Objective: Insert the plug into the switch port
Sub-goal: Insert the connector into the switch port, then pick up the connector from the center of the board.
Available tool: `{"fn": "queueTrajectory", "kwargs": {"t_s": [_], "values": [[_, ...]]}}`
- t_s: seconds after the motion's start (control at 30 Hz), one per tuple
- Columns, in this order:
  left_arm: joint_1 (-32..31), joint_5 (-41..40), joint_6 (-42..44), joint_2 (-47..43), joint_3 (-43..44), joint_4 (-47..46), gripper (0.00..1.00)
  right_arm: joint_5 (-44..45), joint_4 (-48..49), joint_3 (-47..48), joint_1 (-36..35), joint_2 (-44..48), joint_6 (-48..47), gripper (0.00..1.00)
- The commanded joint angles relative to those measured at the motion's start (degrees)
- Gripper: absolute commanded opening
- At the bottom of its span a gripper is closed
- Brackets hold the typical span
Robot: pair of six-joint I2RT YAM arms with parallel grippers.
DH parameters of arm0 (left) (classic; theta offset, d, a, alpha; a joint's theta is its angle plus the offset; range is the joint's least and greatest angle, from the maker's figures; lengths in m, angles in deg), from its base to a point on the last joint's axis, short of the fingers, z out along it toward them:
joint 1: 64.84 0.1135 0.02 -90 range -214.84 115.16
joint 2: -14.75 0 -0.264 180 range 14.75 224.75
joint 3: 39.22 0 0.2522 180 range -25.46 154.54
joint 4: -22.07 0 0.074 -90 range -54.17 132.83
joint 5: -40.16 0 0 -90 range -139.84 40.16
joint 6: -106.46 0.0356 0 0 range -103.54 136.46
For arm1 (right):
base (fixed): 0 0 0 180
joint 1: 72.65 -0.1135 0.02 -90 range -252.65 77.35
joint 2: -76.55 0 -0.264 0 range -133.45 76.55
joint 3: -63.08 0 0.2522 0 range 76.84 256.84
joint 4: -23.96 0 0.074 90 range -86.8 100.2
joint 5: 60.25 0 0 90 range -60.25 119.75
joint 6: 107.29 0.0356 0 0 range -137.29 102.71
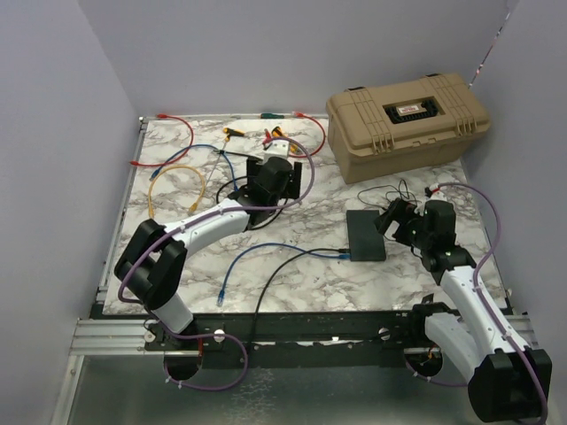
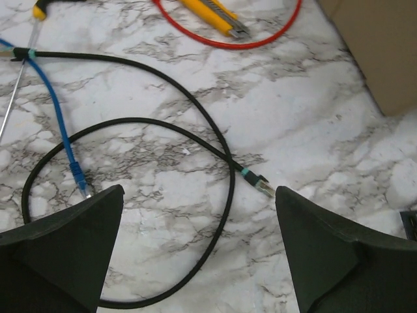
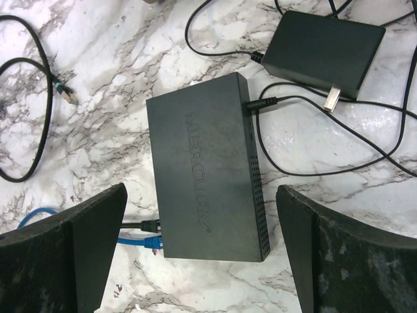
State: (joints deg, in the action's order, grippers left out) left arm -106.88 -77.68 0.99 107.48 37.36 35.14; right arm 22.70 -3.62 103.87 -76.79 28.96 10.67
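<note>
Black cable's clear plug (image 2: 264, 188) lies just ahead of wide left jaws, tip toward flat dark-grey switch (image 3: 208, 169); right jaws wide, empty.

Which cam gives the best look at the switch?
Right wrist: the switch fills mid-frame, with its top face, lettering and power cord clear. Top external shows the switch only as a small dark rectangle. Left wrist doesn't clearly show it.
</note>
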Motion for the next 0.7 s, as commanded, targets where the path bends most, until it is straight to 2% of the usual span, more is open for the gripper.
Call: {"fn": "queueTrajectory", "kwargs": {"t_s": [0.0, 0.17, 0.23, 0.43, 0.57, 0.67], "values": [[6.9, -0.1, -8.3, -0.5, -1.3, 0.6, 0.99, -1.4, 1.8, -1.2, -0.3, 1.4, -1.2, 1.00], [15.0, 4.2, -7.2, 1.8, 0.7, 5.3, 0.97, -2.0, 2.5, -1.7, -0.3, 2.3, -1.6, 1.00], [19.4, 8.8, -5.6, 2.7, 2.1, 7.2, 0.94, -2.0, 2.9, -1.6, -0.3, 2.4, -1.7, 1.00], [29.4, 14.4, 1.2, 6.6, 6.2, 13.5, 0.88, -1.8, 3.8, -1.6, -0.3, 2.7, -1.9, 1.00], [34.2, 16.9, 4.2, 10.4, 7.5, 15.0, 0.77, -1.3, 3.8, -1.8, -0.2, 3.0, -1.9, 1.00], [36.8, 17.4, 6.6, 13.6, 9.4, 17.0, 0.64, 0.5, 2.9, -1.8, -0.3, 3.1, -1.2, 1.00]]}}
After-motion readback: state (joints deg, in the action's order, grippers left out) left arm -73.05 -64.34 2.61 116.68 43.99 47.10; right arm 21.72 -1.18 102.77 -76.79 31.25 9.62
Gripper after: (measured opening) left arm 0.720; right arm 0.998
